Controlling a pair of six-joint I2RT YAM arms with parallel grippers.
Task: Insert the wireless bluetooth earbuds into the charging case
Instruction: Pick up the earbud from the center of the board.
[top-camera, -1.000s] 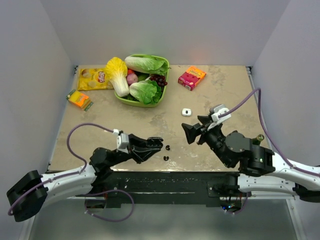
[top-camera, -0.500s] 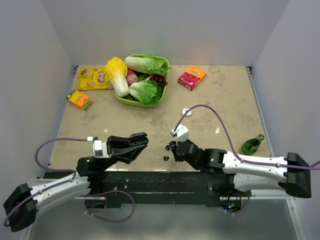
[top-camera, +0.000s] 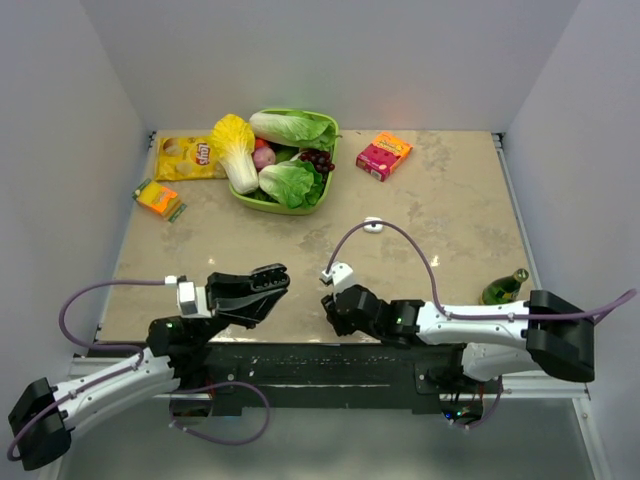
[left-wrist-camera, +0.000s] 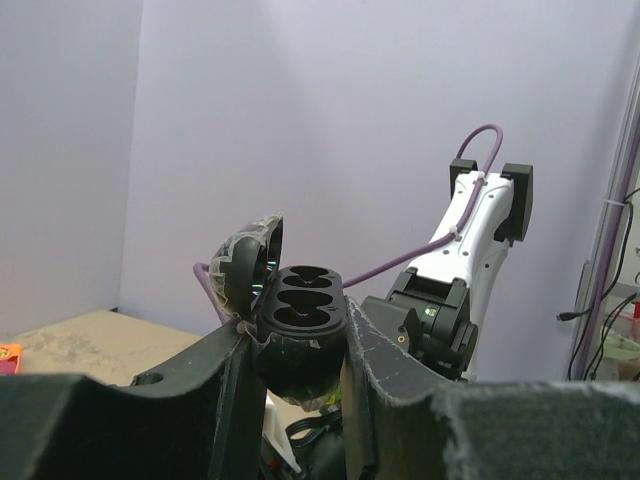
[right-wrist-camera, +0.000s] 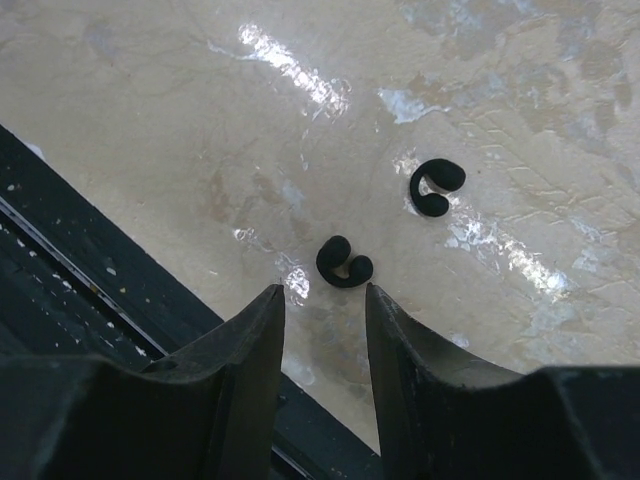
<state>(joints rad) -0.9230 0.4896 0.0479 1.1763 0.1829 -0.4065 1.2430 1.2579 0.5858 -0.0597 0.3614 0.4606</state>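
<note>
My left gripper (top-camera: 268, 281) is shut on a black oval charging case (left-wrist-camera: 303, 300) and holds it up off the table at the front left. The case's lid (left-wrist-camera: 245, 262) is swung open to the left and two empty wells face up. Two black C-shaped earbuds lie on the beige tabletop near its front edge. The nearer earbud (right-wrist-camera: 343, 263) is just ahead of my right gripper's (right-wrist-camera: 322, 295) tips. The other earbud (right-wrist-camera: 436, 186) lies further out to the right. My right gripper (top-camera: 331, 305) hovers low over them, open, with nothing between its fingers.
A green basket (top-camera: 262, 200) of vegetables stands at the back, with a yellow chip bag (top-camera: 187, 157) and an orange pack (top-camera: 158, 198) to its left. A pink box (top-camera: 383, 155), a small white object (top-camera: 372, 224) and a green bottle (top-camera: 503, 288) are on the right. The black table edge (right-wrist-camera: 120, 300) runs just in front of the earbuds.
My right arm has swung down and left from mid-table to the earbuds at the front edge, its jaws narrowing. My left arm has drawn back left with the case.
</note>
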